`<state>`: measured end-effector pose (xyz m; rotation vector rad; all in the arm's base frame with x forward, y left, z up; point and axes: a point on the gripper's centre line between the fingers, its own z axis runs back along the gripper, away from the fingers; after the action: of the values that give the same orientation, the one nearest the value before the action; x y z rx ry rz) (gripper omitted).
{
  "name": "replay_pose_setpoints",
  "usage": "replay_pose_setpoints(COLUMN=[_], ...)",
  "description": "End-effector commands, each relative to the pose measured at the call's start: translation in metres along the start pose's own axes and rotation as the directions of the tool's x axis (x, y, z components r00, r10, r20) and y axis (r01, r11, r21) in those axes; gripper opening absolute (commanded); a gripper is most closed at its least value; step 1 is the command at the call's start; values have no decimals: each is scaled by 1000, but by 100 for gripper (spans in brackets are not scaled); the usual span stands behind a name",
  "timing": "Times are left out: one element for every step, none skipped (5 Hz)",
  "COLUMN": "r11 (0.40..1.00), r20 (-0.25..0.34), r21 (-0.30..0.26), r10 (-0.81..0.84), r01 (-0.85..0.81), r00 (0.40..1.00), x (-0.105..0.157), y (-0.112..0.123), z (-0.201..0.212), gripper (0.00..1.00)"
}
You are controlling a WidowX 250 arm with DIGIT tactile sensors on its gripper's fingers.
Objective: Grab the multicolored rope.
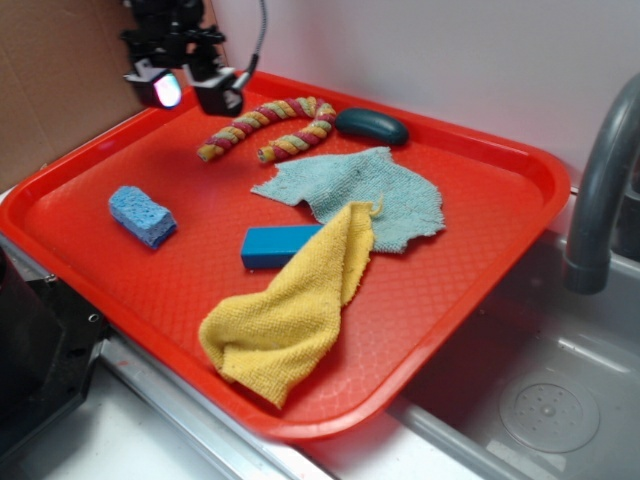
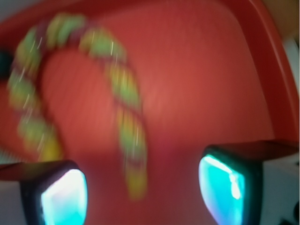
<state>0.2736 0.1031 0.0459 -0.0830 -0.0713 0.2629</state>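
The multicolored rope [image 1: 268, 126], twisted in yellow, pink-red and green, lies bent in a U at the back of the red tray [image 1: 480, 260]. My gripper [image 1: 196, 92] hovers above the tray's back left corner, just left of the rope's nearer end, and is open with nothing between its fingers. In the blurred wrist view the rope [image 2: 123, 101] arches across the tray floor, one end reaching down into the wide gap between the two glowing fingertips [image 2: 220, 190] of the gripper [image 2: 143, 197].
On the tray lie a blue sponge [image 1: 142, 215], a blue block [image 1: 275, 245], a yellow towel [image 1: 290, 310], a teal cloth [image 1: 365, 195] and a dark green oval object [image 1: 372, 125]. A grey faucet [image 1: 600, 190] and sink [image 1: 540, 400] stand at the right.
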Motion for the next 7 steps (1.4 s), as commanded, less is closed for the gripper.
replay_pose_setpoints(r11=[994, 984, 982, 980, 973, 965, 932], r20=[-2, -2, 10, 91, 164, 204, 263], r21=[109, 178, 189, 151, 126, 99, 107], r10=[-30, -26, 18, 113, 171, 221, 310], r01=[30, 26, -19, -126, -192, -245, -347], r00=[1000, 1000, 1000, 989, 972, 954, 913], x=[36, 31, -10, -22, -40, -51, -58], y=[1, -11, -10, -13, -19, -17, -19], z=[-36, -43, -30, 17, 67, 96, 125], gripper=[100, 60, 0, 0, 0, 0, 0])
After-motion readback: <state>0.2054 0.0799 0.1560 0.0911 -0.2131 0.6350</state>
